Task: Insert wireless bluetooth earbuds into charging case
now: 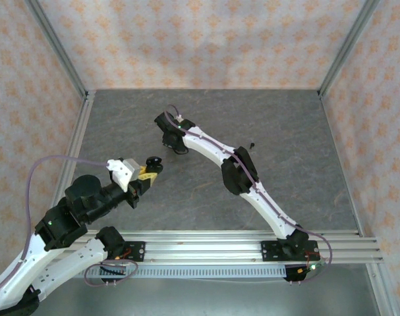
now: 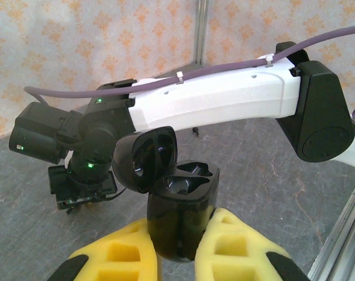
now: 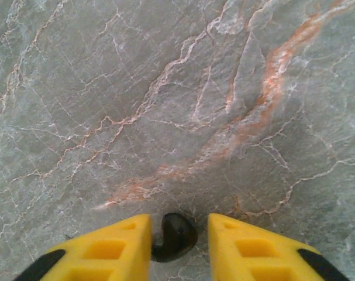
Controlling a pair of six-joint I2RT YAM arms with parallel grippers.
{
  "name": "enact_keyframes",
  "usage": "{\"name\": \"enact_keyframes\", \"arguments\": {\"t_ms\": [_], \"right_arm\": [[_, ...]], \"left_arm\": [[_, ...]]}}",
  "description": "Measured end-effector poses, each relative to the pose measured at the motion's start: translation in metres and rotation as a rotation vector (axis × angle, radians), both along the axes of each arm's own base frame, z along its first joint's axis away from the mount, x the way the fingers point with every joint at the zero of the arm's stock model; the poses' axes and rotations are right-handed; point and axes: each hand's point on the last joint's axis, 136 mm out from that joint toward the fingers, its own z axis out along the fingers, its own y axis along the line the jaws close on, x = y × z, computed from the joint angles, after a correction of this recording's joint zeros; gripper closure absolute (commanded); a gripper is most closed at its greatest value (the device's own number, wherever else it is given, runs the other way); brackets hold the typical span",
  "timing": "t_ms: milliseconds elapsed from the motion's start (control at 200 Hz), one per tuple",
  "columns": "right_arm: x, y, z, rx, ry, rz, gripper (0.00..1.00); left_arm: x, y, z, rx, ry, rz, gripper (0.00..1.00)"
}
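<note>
My left gripper (image 2: 180, 249) is shut on a black charging case (image 2: 183, 205), which it holds upright above the table with the lid (image 2: 147, 158) swung open to the left. The case's two sockets look dark and hollow. In the top view the case (image 1: 153, 162) sits at the tip of the left gripper (image 1: 147, 172). My right gripper (image 3: 179, 225) points down at the table, open, with a black earbud (image 3: 177, 237) lying between its yellow fingers (image 3: 121, 246), close to the left one. A second small black earbud (image 1: 252, 143) lies further right. The black earbuds are in view.
The grey marbled table (image 1: 298, 131) is walled by patterned panels on three sides. The right arm (image 2: 224, 99) crosses the left wrist view behind the case. An aluminium rail (image 1: 252, 240) runs along the near edge.
</note>
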Motion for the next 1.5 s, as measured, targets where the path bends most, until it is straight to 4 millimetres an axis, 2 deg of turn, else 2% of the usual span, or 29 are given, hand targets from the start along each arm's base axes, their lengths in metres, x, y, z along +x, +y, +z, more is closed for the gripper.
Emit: {"name": "enact_keyframes", "arguments": {"t_ms": [270, 430, 570, 706, 776, 841, 921, 1131, 1226, 1331, 1496], "right_arm": [[-0.006, 0.0, -0.002, -0.015, 0.007, 0.057, 0.86], [-0.029, -0.01, -0.002, -0.028, 0.051, 0.118, 0.9], [-0.059, -0.032, -0.002, -0.046, 0.11, 0.174, 0.92], [-0.091, -0.069, 0.0, -0.081, 0.157, 0.22, 0.92], [-0.104, -0.09, 0.009, -0.102, 0.156, 0.243, 0.92], [-0.114, -0.107, 0.026, -0.114, 0.131, 0.268, 0.92], [-0.124, -0.123, 0.057, -0.116, 0.064, 0.302, 0.93], [-0.157, -0.153, 0.164, -0.072, -0.218, 0.402, 0.96], [-0.173, -0.165, 0.205, -0.056, -0.344, 0.436, 0.97], [-0.188, -0.18, 0.243, -0.048, -0.464, 0.461, 0.97], [-0.213, -0.199, 0.296, -0.038, -0.64, 0.502, 0.97]], "left_arm": [[-0.005, 0.004, 0.001, -0.013, -0.003, 0.002, 1.0], [-0.007, 0.007, 0.003, -0.027, -0.004, 0.004, 1.0], [-0.008, 0.006, 0.001, -0.03, 0.003, 0.001, 1.0], [-0.01, 0.0, -0.012, -0.027, 0.036, -0.03, 1.0], [-0.01, -0.005, -0.019, -0.03, 0.052, -0.044, 1.0], [-0.009, -0.009, -0.024, -0.029, 0.065, -0.06, 1.0], [-0.008, -0.016, -0.026, -0.03, 0.078, -0.083, 1.0], [0.002, -0.036, -0.029, -0.028, 0.109, -0.127, 1.0], [0.007, -0.044, -0.034, -0.015, 0.131, -0.14, 1.0], [0.012, -0.053, -0.038, 0.003, 0.163, -0.159, 1.0], [0.019, -0.069, -0.031, 0.003, 0.181, -0.197, 1.0]]}}
